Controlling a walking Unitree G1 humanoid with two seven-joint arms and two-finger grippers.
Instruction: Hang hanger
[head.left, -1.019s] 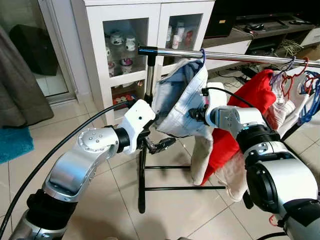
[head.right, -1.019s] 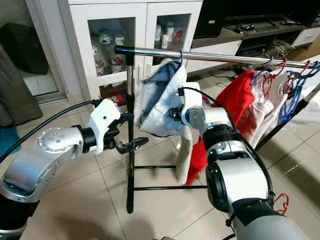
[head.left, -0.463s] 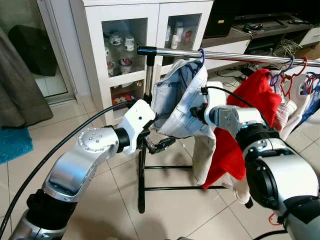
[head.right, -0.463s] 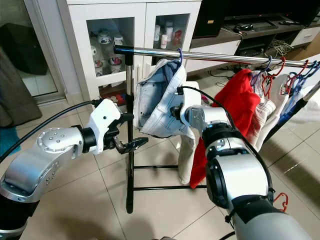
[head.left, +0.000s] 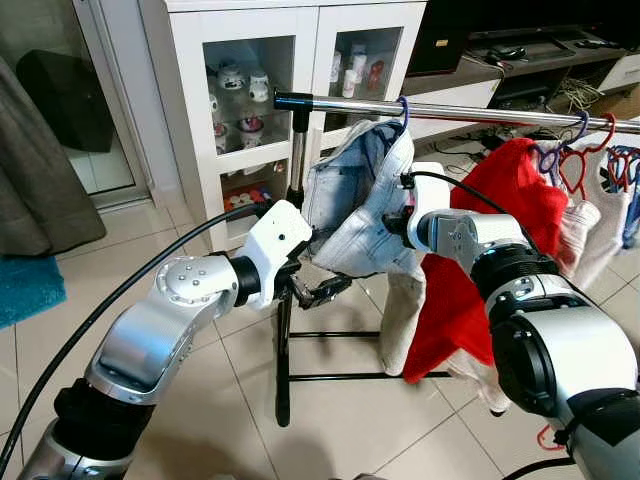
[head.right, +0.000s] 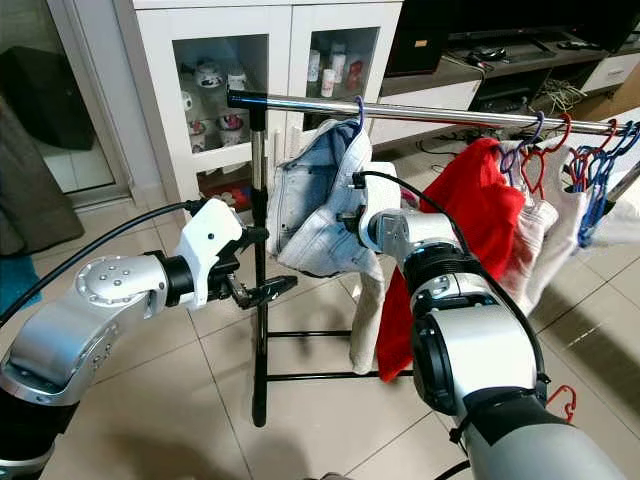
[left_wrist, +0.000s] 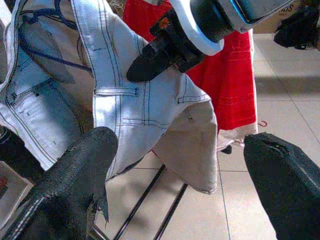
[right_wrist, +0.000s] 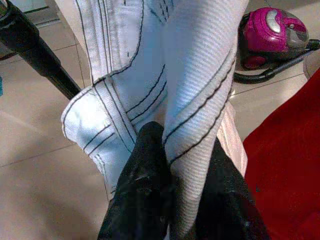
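Note:
A blue hanger hook (head.left: 403, 106) sits over the chrome rail (head.left: 480, 112) and carries a pale denim garment (head.left: 355, 210). My right gripper (right_wrist: 182, 147) is shut on a fold of that denim, pinching it between both black fingers (right_wrist: 145, 165); in the eye views it sits at the garment's right side (head.left: 392, 228). My left gripper (head.left: 325, 290) is open just below the denim, beside the rack's black post (head.left: 287, 340). Its fingers (left_wrist: 75, 175) stand wide apart with nothing between them.
A red garment (head.left: 480, 250) and more clothes on coloured hangers (head.left: 590, 140) hang to the right on the same rail. A white glass-door cabinet (head.left: 250, 80) stands behind the rack. A magenta vacuum cleaner (right_wrist: 275, 30) lies on the tiled floor. A grey curtain (head.left: 40, 170) hangs at the left.
The denim garment and the clothes to its right have swayed a little on the rail. My right gripper stays shut on the denim; the left arm has not moved.

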